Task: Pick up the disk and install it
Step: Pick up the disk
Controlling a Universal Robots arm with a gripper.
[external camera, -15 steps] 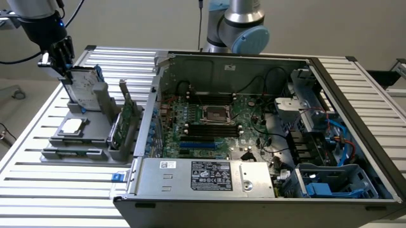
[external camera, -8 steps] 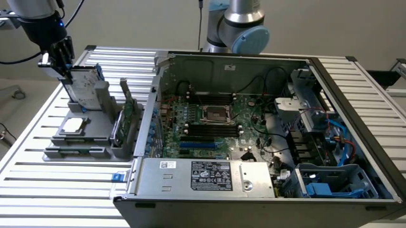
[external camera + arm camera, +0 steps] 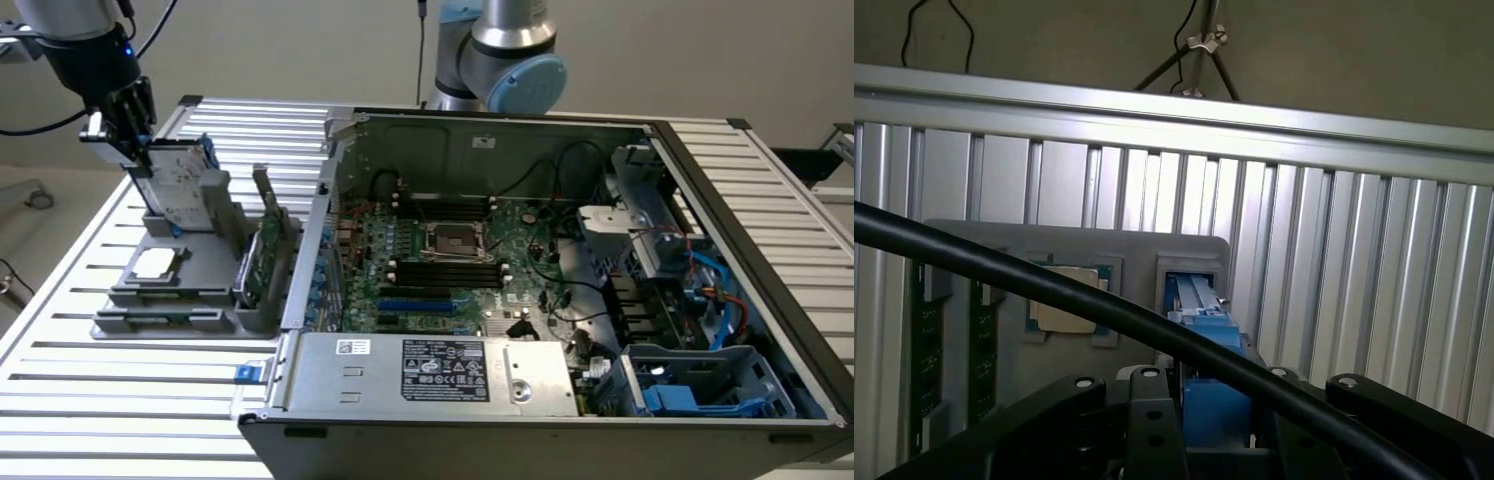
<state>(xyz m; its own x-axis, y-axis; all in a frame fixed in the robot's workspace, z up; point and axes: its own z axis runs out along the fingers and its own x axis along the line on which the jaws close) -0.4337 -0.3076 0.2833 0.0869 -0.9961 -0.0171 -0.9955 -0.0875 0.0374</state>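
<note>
The gripper [image 3: 134, 140] was positioned at the exterior view's upper left, above the far end of a grey holder tray [image 3: 200, 322]. The tray was placed on a slatted aluminium table [image 3: 120, 410], just beside the open computer case [image 3: 400, 440].

The disk [image 3: 180, 185] was stood on edge, nearly upright, at the far end of the tray. Its lower end was seen between the walls of the tray's slot. The gripper was set over the disk's upper end. In the wrist view, the blue carrier of the disk [image 3: 1204, 345] was seen directly in front of the gripper body, with the rest of the disk running down into the slot. Whether the gripper was clamped on the disk or merely placed around it could not be told.

A square silver chip [image 3: 154, 263] was laid flat in a tray recess nearer the camera than the disk. A green circuit card [image 3: 268, 245] was stood on edge along the tray side next to the case. Inside the case, the motherboard [image 3: 441, 270] was exposed, and a blue drive bay [image 3: 707, 385] was located at the exterior view's lower right corner. A black cable [image 3: 1054, 290] was seen crossing the wrist view in front of the tray.
</note>
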